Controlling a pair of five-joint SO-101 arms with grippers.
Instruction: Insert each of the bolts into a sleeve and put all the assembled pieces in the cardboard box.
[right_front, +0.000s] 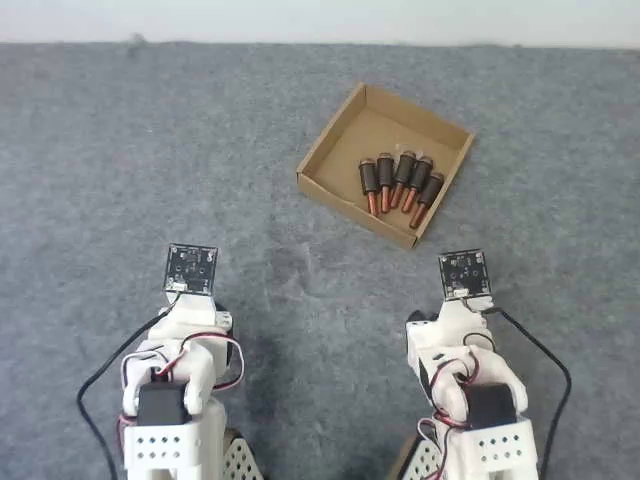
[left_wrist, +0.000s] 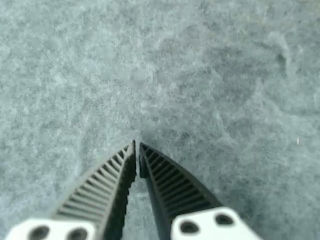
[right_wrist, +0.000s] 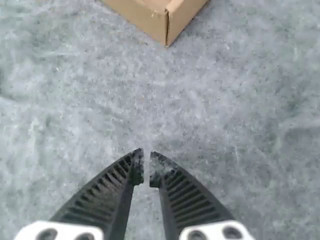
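High view: five assembled pieces inside cardboard box.

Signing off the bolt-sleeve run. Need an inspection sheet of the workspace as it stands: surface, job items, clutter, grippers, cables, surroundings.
Surface: grey felt-like mat, flat.
Job's things: open brown cardboard box, far right of centre; five dark sleeves with copper-coloured bolts lie side by side inside it.
Clutter: nothing seen.
Grippers: left gripper shut, empty, over bare mat; right gripper shut, empty, short of the box's corner.
Cables: black cables trail by both arm bases; red and white wires loop on the arms.
Surroundings: pale wall strip beyond the mat's far edge.
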